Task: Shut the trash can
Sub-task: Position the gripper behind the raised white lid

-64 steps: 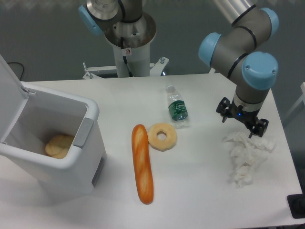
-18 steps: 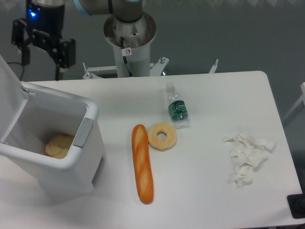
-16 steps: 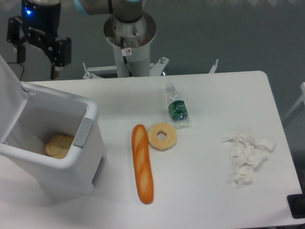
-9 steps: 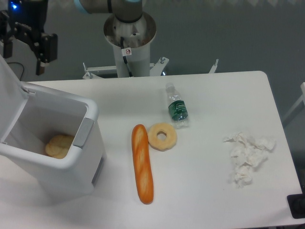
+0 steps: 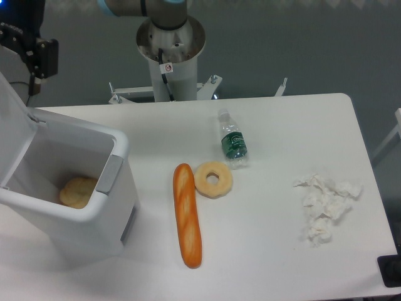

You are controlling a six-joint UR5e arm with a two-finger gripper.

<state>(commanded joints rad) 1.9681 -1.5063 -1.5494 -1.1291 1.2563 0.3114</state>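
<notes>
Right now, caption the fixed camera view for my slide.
Pincer behind the open trash can, lid up.

the bottle (image 5: 234, 143) label's print and the robot base (image 5: 170, 56) sticker are unreadable.

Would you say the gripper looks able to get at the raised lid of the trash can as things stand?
Probably yes. The gripper hangs at the top left, just behind the upright lid of the trash can, with nothing visible between them. Whether it touches the lid cannot be told.
</notes>
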